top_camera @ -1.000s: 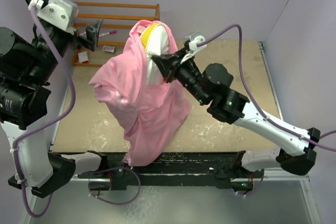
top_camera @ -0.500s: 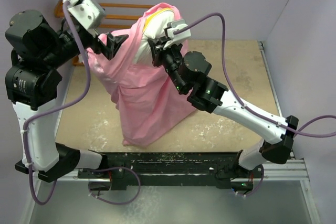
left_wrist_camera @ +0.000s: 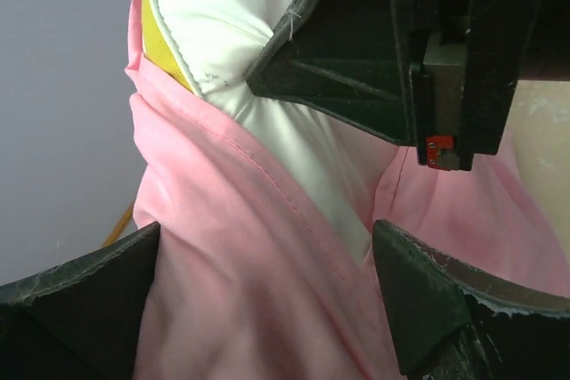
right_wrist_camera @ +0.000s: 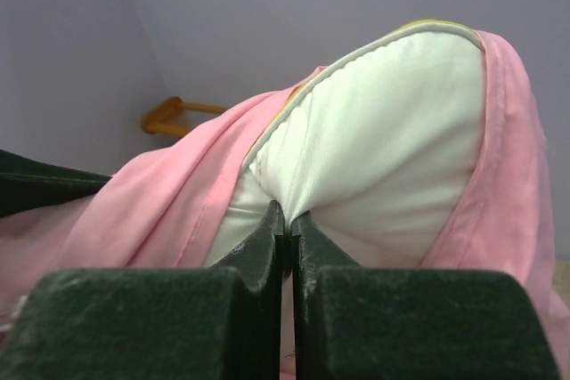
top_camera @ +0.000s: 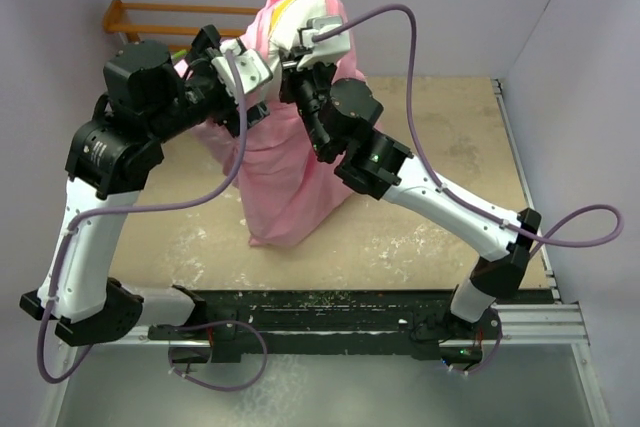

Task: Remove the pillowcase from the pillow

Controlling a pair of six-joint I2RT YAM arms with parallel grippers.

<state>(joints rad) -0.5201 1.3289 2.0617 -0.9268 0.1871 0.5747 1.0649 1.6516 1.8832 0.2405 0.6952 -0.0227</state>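
My right gripper [top_camera: 298,69] is shut on a fold of the cream-white pillow [top_camera: 290,31] and holds it high near the back wall. In the right wrist view its jaws [right_wrist_camera: 287,220] pinch the white pillow [right_wrist_camera: 392,140]. The pink pillowcase [top_camera: 285,167] still covers most of the pillow, and its lower end hangs above the table. Its open edge is peeled back from the top corner, baring the yellow-green band [left_wrist_camera: 165,33]. My left gripper [top_camera: 265,85] is open with pink pillowcase fabric [left_wrist_camera: 249,255] between its jaws [left_wrist_camera: 267,300], just below the right gripper [left_wrist_camera: 356,68].
A wooden rack [top_camera: 150,17] stands at the back left against the purple wall. The tan tabletop [top_camera: 450,147] stretches to the right of the hanging fabric. A black rail [top_camera: 330,312] runs along the near edge between the arm bases.
My left arm has swung in from the far left to the pillow, its open jaws now around the pink fabric. My right arm has lifted the pillow higher and farther back.
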